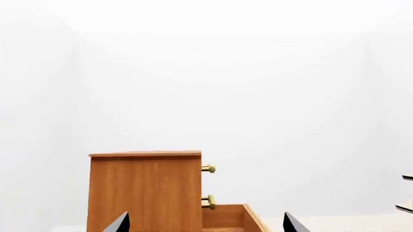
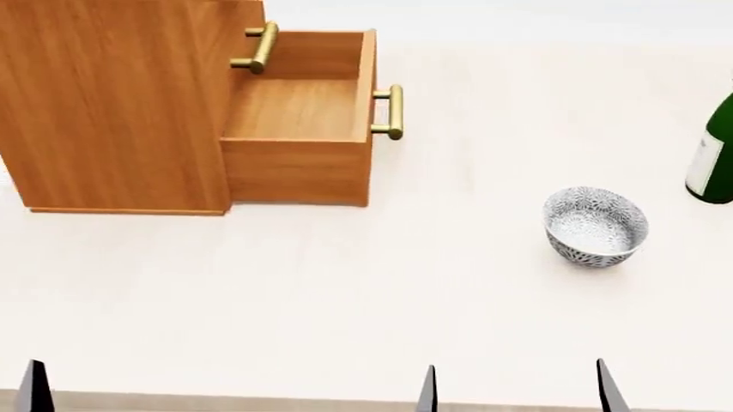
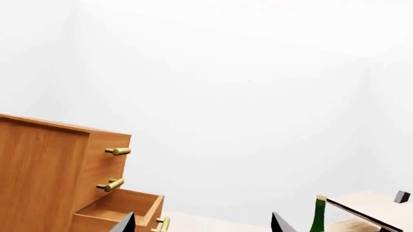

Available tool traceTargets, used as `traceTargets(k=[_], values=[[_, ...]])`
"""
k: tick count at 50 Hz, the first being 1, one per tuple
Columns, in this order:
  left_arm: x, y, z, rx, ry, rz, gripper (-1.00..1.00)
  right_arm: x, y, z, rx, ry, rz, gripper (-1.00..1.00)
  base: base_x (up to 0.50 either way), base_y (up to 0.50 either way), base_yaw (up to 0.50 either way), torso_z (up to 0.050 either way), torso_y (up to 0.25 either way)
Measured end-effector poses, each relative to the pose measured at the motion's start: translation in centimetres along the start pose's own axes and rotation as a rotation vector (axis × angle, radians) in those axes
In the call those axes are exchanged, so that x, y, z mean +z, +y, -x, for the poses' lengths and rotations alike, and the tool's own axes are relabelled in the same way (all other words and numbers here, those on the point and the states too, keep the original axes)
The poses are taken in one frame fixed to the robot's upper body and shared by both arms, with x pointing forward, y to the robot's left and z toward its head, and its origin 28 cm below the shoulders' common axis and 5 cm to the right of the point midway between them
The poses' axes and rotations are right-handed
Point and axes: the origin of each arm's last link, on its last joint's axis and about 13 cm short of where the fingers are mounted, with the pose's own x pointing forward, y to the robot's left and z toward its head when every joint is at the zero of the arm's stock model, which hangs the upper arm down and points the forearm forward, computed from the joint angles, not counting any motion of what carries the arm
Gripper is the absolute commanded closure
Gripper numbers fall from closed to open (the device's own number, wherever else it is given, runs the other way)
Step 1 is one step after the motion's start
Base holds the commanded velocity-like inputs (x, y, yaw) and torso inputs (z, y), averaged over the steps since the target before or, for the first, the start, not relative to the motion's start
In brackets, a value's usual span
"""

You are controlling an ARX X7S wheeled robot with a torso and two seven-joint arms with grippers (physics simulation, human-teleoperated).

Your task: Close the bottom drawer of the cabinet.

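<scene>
The orange-brown cabinet stands at the back left of the pale table. Its bottom drawer is pulled out toward the right, with the inside showing bare and the brass handle on its front. The two upper drawers are in. The left wrist view looks at the cabinet side-on, with the drawer jutting out. My left gripper is open and holds nothing. My right gripper is open too, well short of the drawer. In the head view the right gripper sits at the near table edge.
A patterned white bowl sits right of the drawer, toward the front. A green bottle stands at the right edge, also in the right wrist view as the bottle beside a pale slanted rack.
</scene>
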Motion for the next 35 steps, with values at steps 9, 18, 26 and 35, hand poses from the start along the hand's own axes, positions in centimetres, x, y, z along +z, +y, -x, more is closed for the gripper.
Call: traceTargets(k=[9, 18, 26, 35], values=[[-0.22, -0.01, 0.01, 0.000, 0.002, -0.001, -1.00, -0.02, 0.02, 0.00, 0.001, 0.000, 0.005, -1.00, 0.00, 0.50, 0.00, 0.000, 0.000], [-0.24, -0.04, -0.04, -0.002, 0.007, -0.002, -1.00, -0.13, 0.09, -0.03, 0.015, 0.007, 0.008, -1.00, -0.04, 0.50, 0.00, 0.000, 0.000], [-0.24, -0.05, -0.08, -0.003, 0.009, -0.002, -1.00, -0.22, 0.12, -0.03, 0.023, 0.013, 0.007, -1.00, -0.05, 0.50, 0.00, 0.000, 0.000], [-0.27, -0.04, -0.12, -0.003, 0.011, -0.004, -1.00, -0.23, 0.16, -0.02, 0.021, 0.009, -0.001, -1.00, -0.01, 0.11, 0.00, 0.000, 0.000]])
